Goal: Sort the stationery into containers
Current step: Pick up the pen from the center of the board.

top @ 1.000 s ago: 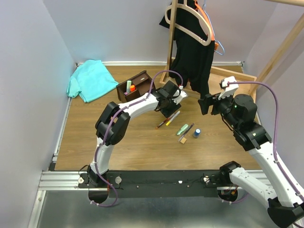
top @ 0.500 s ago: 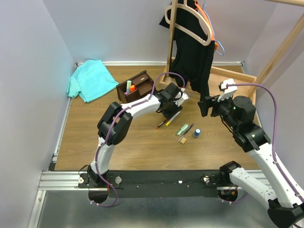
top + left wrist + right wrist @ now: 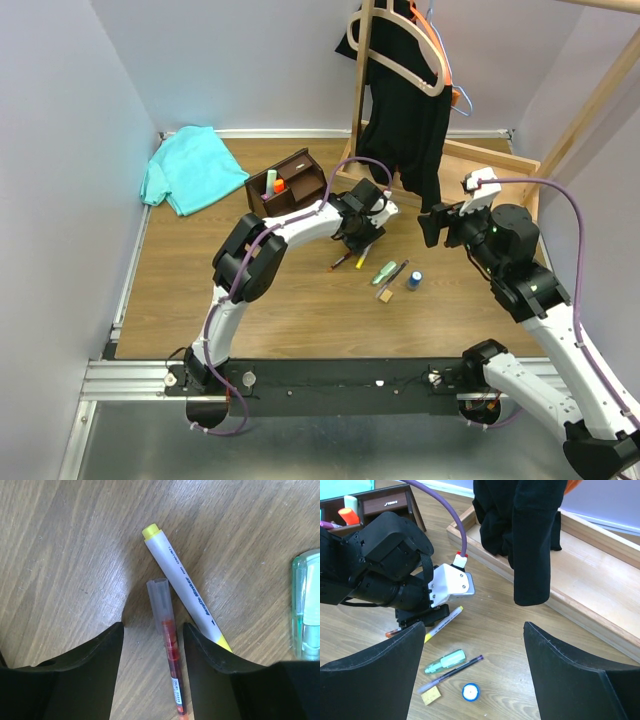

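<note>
My left gripper is low over the table, open, with its jaws on either side of a thin red pen, not closed on it. A yellow marker lies touching that pen. A pale green marker, a thin dark pen, a tan block and a small blue cylinder lie to the right. My right gripper is open and empty, raised above them. The dark brown organizer at the back left holds a green marker and an orange marker.
A teal cloth lies at the back left. A light wooden tray base carries a rack with a black garment hanging just behind the right gripper.
My left gripper has moved a little to the right and down over the red pen and yellow marker. The right arm has barely shifted.
</note>
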`<state>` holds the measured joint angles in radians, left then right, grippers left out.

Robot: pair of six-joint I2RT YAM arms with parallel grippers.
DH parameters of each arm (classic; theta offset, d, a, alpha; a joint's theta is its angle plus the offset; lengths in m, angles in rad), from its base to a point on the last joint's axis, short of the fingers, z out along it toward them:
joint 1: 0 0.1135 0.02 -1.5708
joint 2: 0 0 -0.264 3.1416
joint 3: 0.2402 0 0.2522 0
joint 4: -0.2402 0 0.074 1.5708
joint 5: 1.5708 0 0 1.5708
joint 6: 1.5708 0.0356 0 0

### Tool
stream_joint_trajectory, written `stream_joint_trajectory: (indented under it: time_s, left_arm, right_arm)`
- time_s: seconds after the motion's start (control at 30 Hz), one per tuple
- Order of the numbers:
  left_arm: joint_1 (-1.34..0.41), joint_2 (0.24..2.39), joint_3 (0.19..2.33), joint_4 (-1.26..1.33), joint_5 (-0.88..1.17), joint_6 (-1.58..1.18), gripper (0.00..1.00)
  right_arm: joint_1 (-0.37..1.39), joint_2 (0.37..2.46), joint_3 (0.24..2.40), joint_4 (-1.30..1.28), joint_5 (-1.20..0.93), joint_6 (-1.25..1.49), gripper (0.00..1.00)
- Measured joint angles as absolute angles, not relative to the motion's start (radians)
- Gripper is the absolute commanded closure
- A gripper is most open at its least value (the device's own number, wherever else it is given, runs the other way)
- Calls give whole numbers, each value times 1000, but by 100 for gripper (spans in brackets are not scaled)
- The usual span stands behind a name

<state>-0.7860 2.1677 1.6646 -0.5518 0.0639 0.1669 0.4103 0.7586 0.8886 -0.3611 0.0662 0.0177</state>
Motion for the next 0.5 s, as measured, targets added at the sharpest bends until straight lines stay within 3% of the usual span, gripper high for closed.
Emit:
stream_joint_trajectory:
  time_s: [0.13, 0.2, 0.33, 0.37, 0.5]
  left_arm:
    - [-787, 2170, 1667, -552, 64, 170, 45]
    - [-788, 2173, 1671, -552, 64, 171, 55]
    - [-788, 2179, 1677, -551, 70, 173, 83]
    - [-788, 2179, 1677, -551, 73, 174, 100]
    - [-790, 2177, 1677, -550, 78, 175, 100]
  right_arm:
    - [410, 758, 881, -361, 66, 18, 13]
    - [410, 759, 879, -361, 66, 18, 13]
    - [408, 759, 879, -361, 66, 18, 13]
    - [406, 759, 879, -361, 66, 18, 13]
    - [403, 760, 879, -361, 66, 8, 13]
